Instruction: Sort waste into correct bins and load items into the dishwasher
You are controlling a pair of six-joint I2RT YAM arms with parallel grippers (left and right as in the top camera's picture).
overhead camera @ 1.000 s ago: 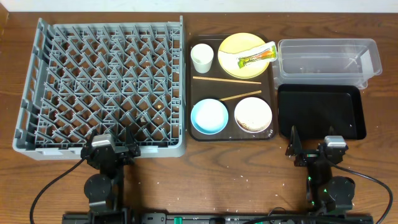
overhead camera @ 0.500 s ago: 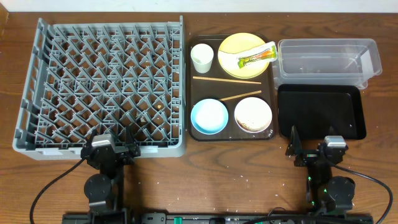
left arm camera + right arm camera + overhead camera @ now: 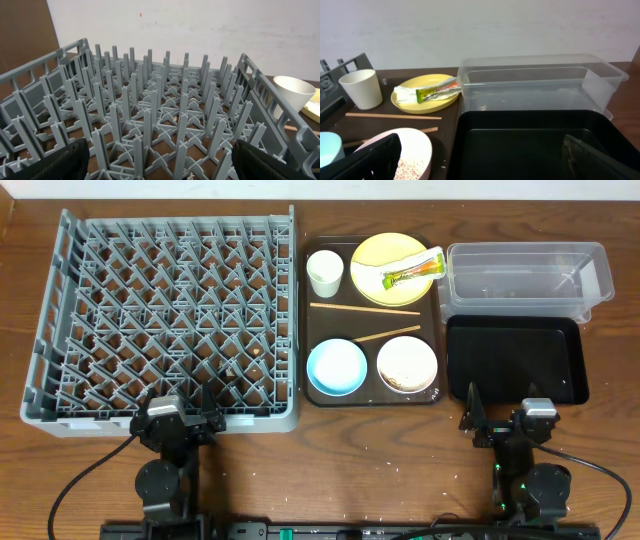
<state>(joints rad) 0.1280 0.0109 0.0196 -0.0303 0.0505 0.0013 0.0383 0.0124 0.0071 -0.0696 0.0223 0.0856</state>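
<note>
The grey dish rack (image 3: 165, 315) fills the left of the table and the left wrist view (image 3: 160, 110). On the brown tray sit a yellow plate (image 3: 385, 275) with the snack wrapper (image 3: 413, 271), a white cup (image 3: 325, 273), two chopsticks (image 3: 365, 307), a light blue bowl (image 3: 336, 367) and a white bowl (image 3: 407, 364) holding rice crumbs (image 3: 410, 167). The clear tub (image 3: 525, 275) and black tray (image 3: 515, 360) lie at the right. My left gripper (image 3: 172, 418) is open at the rack's near edge. My right gripper (image 3: 508, 420) is open at the black tray's near edge (image 3: 530, 150).
The brown serving tray (image 3: 305, 320) lies between the rack and the bins. Bare wooden table runs along the front by the arm bases. A white wall stands behind the table. Cables trail from both arm bases.
</note>
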